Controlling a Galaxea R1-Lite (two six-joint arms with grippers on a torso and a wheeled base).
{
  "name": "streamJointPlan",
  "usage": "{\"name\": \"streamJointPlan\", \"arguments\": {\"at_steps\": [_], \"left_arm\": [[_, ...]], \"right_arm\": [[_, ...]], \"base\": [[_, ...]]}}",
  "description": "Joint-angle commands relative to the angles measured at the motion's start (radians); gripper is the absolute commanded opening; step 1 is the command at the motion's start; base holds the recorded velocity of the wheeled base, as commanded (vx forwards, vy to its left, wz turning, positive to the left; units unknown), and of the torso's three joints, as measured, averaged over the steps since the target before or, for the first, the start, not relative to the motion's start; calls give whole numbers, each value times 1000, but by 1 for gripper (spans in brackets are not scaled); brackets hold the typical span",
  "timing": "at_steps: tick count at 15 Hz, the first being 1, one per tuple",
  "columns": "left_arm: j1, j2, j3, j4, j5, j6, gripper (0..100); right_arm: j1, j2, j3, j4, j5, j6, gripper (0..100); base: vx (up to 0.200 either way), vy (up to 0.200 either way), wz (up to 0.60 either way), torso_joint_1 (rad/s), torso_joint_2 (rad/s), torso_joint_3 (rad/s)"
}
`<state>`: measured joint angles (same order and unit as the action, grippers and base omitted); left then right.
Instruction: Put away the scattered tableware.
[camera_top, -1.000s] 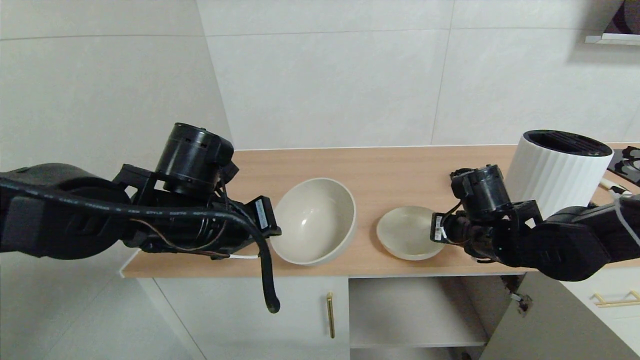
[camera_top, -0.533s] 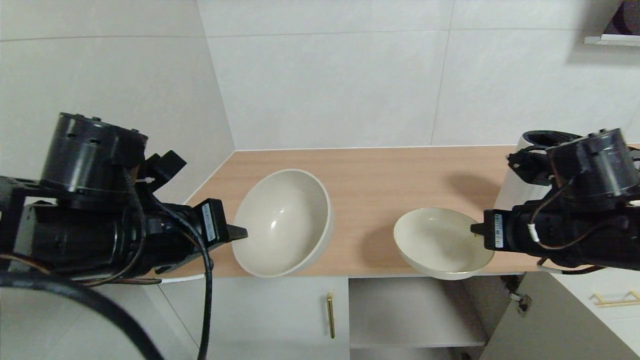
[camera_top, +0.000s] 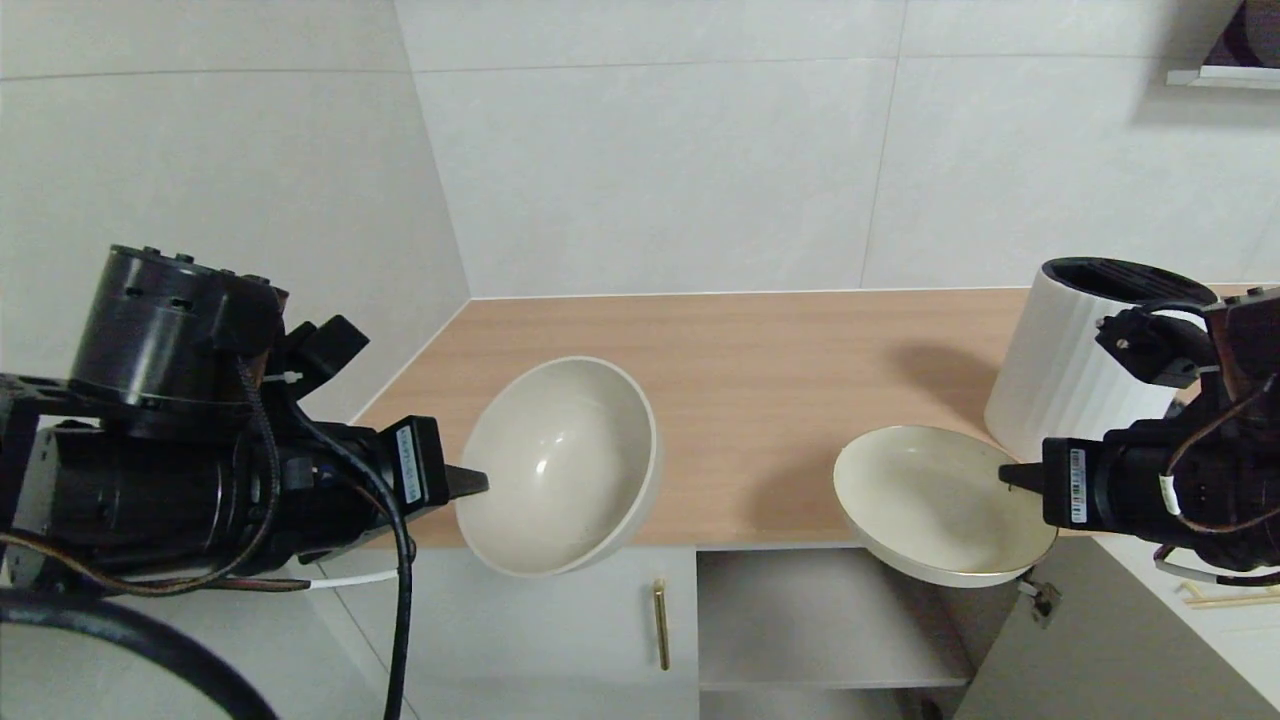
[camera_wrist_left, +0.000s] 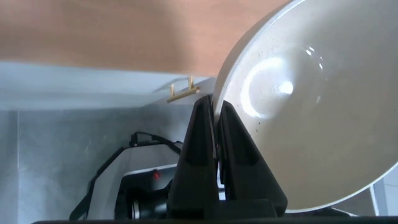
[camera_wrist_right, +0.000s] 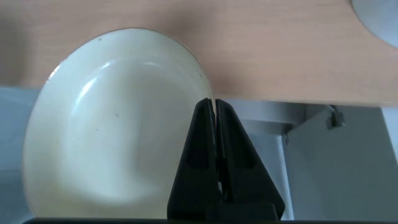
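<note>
A large cream bowl (camera_top: 560, 465) hangs tilted over the counter's front edge, its rim pinched by my left gripper (camera_top: 472, 482); the left wrist view shows the fingers (camera_wrist_left: 202, 134) shut on the rim of the large bowl (camera_wrist_left: 305, 106). A smaller, shallower cream bowl (camera_top: 935, 505) is held past the front edge on the right, with my right gripper (camera_top: 1012, 476) shut on its rim. In the right wrist view the small bowl (camera_wrist_right: 118, 124) sits between the closed fingers (camera_wrist_right: 204, 134).
The wooden counter (camera_top: 760, 370) runs along a tiled wall. A white ribbed cylinder container (camera_top: 1080, 350) stands at the back right. Below the counter is an open cabinet shelf (camera_top: 820, 620) beside a closed door with a gold handle (camera_top: 660, 630).
Both bowls have been lifted off the counter and drawn toward the front edge. The left arm pulled back leftward and the right arm rightward, each carrying its bowl.
</note>
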<state>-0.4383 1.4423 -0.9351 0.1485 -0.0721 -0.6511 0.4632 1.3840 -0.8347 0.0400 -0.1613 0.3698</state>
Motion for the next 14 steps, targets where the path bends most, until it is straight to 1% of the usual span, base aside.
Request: {"name": "streamJointPlan", "arguments": {"at_steps": [1,2,3,4,14], "left_arm": [[-2,13,1,0,0,1,0],[-2,15,6,0,2,5,0],[-3,15,10,0,2,21,0],[-5,18,10,0,2,27,0],[-11,38,21,0,0,27,0]], "right_arm": [[-1,0,2,0,2,0,0],[-1,9,5,0,0,0,0],[-1,18,9,0,0,0,0],[-1,23,9,-2,0,0,0],[-1,52,14,-2,2,0,0]], "base": [[0,0,0,0,0,0],[0,0,0,0,0,0],[0,0,0,0,0,0],[0,0,0,0,0,0],[0,0,0,0,0,0]]}}
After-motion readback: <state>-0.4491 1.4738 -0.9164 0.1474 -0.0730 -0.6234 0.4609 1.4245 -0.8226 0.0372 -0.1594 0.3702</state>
